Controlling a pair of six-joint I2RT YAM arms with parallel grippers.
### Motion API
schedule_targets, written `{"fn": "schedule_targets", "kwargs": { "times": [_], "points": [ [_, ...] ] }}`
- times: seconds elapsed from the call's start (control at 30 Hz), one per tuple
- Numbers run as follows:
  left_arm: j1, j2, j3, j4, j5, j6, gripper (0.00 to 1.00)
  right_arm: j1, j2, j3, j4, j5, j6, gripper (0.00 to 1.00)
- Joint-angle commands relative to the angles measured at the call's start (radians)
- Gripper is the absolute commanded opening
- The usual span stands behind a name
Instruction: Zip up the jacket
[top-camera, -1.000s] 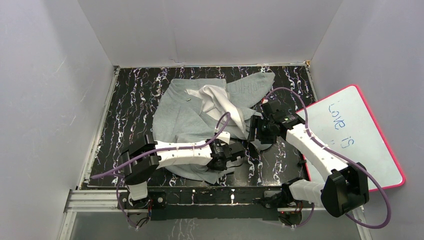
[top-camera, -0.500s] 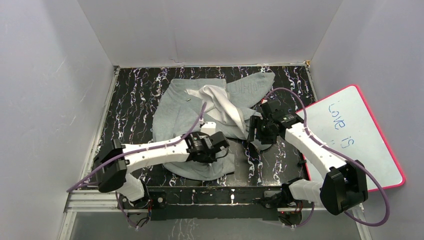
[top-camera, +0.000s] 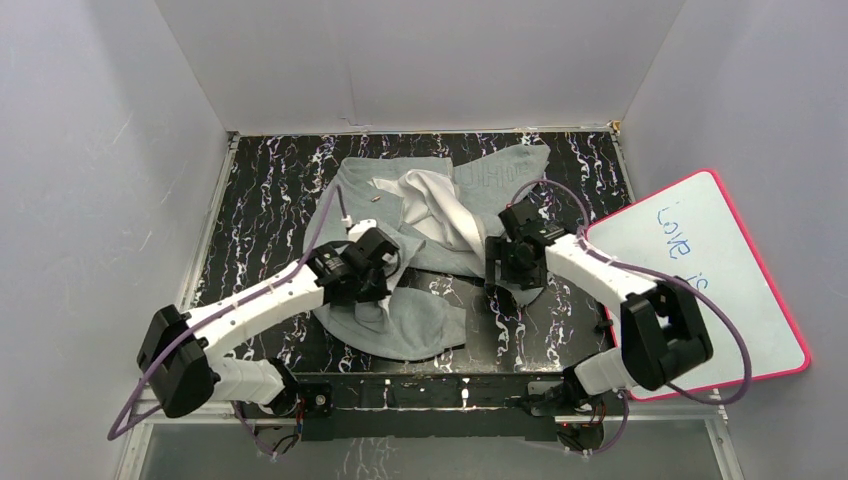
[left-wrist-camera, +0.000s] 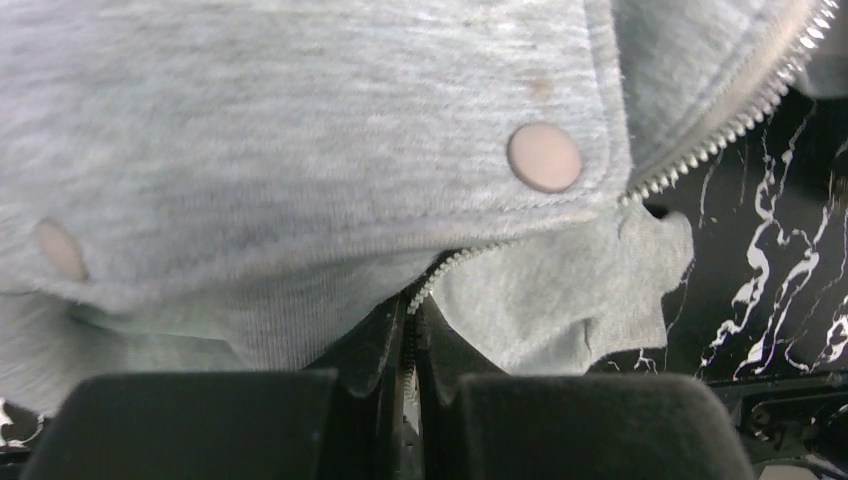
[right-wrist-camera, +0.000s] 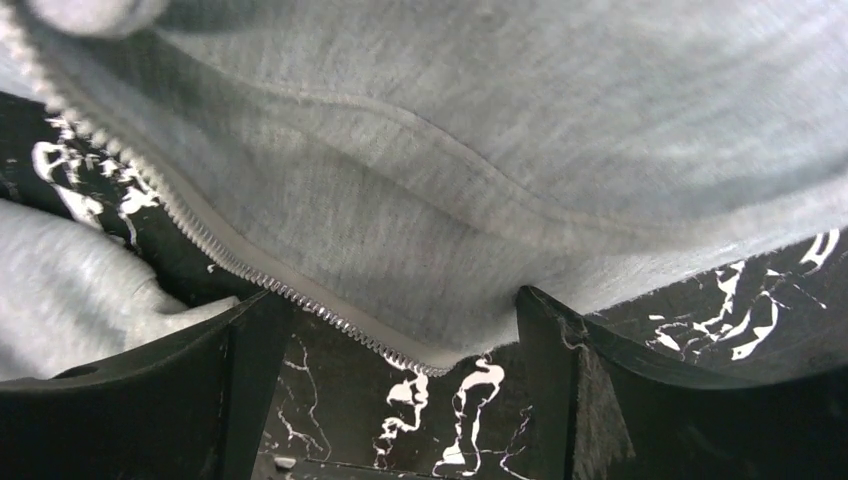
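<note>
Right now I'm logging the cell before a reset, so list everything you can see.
jacket: one, light grey with white lining, crumpled mid-table, unzipped
table: one, black with white marbling, under the jacket
whiteboard: one, white with pink rim, at the right side
cables: two, purple, one along each arm
left hand: one, black, shut on the jacket's zipper edge
right hand: one, black, open, jacket edge between its fingers

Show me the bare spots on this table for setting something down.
Bare table: the left strip between wall and jacket; the far right corner beyond the sleeve; the near patch between jacket and right arm. The centre is crowded: jacket, left gripper, right gripper.
</note>
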Motion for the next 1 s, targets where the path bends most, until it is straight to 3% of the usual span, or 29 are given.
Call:
{"fn": "schedule_targets", "kwargs": {
  "times": [0.0, 0.13, 0.2, 0.37, 0.5, 0.67, 0.8, 0.97],
  "points": [
    [0.108, -0.085, -0.016, -0.05, 0.047, 0.084, 0.0, 0.062, 0.089, 0.062, 0.051, 0.117, 0.012, 0.91],
    [0.267, -0.142, 0.009, -0.027, 0.208, 0.108, 0.0, 0.069, 0.181, 0.108, 0.063, 0.196, 0.029, 0.85],
    [0.332, -0.151, 0.065, -0.023, 0.268, 0.103, 0.0, 0.069, 0.221, 0.143, 0.057, 0.218, 0.036, 0.72],
    [0.46, -0.085, 0.341, -0.1, 0.26, 0.141, 0.0, 0.069, 0.27, 0.282, 0.03, 0.25, 0.018, 0.01],
    [0.632, 0.027, 0.57, -0.118, 0.348, 0.195, 0.0, 0.067, 0.303, 0.445, -0.016, 0.269, -0.009, 0.0],
    [0.81, 0.133, 0.727, -0.094, 0.491, 0.163, 0.0, 0.061, 0.312, 0.614, -0.069, 0.288, -0.038, 0.0],
    [0.88, 0.187, 0.839, -0.044, 0.57, 0.103, 0.0, 0.042, 0.321, 0.746, -0.076, 0.256, -0.048, 0.0],
    [0.965, 0.408, 1.216, -0.056, 0.673, 0.008, 0.0, 0.008, 0.379, 0.965, -0.1, 0.25, -0.046, 0.0]
  ]
}}
